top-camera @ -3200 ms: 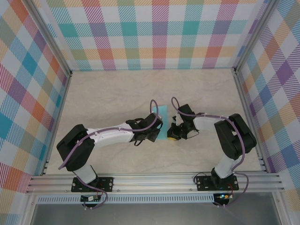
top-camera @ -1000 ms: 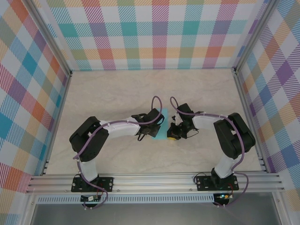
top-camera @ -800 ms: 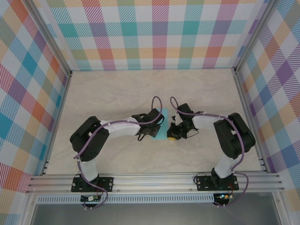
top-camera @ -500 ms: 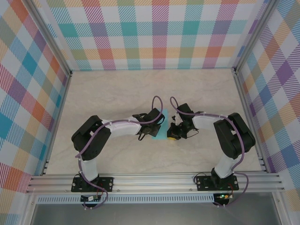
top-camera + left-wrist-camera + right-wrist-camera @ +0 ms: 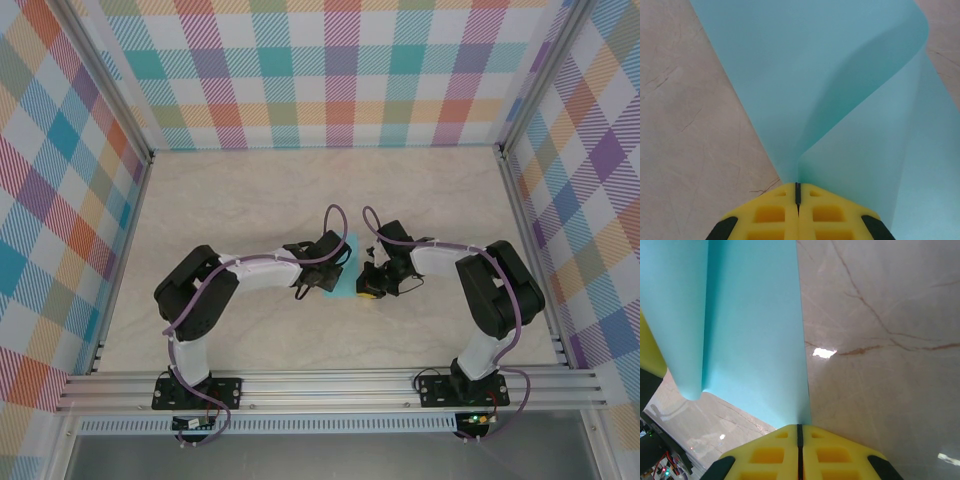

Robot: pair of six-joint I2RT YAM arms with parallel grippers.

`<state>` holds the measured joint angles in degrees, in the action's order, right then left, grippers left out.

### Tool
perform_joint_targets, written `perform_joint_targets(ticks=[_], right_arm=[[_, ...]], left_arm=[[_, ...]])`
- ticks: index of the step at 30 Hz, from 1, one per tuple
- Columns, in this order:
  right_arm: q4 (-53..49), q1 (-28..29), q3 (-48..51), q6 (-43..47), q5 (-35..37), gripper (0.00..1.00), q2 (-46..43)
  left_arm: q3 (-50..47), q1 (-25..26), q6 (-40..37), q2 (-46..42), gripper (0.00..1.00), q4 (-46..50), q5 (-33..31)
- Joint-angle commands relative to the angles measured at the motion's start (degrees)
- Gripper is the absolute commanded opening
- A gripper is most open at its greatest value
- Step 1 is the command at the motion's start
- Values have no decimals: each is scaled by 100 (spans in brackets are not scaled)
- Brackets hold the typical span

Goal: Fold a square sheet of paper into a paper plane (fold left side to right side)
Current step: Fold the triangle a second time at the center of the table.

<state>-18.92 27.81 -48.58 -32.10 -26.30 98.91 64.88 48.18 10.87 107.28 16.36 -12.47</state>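
**Top external view: both grippers pinch the turquoise sheet mid-table**

Top external view shows a marble-patterned table fenced by plaid walls, with an aluminium rail running along the near edge where the two arm bases are bolted. Purple cables loop up from each wrist. The arms reach inward toward each other, and their wrists cover much of the square sheet of paper. It shows as a narrow turquoise strip between them, roughly at the table's middle.

The left gripper meets the strip from its left side, and the right gripper sits just beside its near right corner.

In the left wrist view, the left gripper has its yellow jaws pressed together. The paper runs straight into the seam between them, so it is pinching the sheet. From there the paper rises and curls over in a soft, uncreased bend above a lower layer lying on the table.

In the right wrist view, the right gripper is likewise closed, nipping the sheet at its right edge. Bare table lies to the right of the sheet.
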Motion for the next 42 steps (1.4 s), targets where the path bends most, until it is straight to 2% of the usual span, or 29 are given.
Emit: perform_joint_targets(ticks=[1,42], right_arm=[[-249,62,15,152,363,8,225],[-331,74,-38,161,373,8,300]], left_arm=[[190,-77,-62,56,0,3,16],[161,-99,-68,82,0,5,-189]])
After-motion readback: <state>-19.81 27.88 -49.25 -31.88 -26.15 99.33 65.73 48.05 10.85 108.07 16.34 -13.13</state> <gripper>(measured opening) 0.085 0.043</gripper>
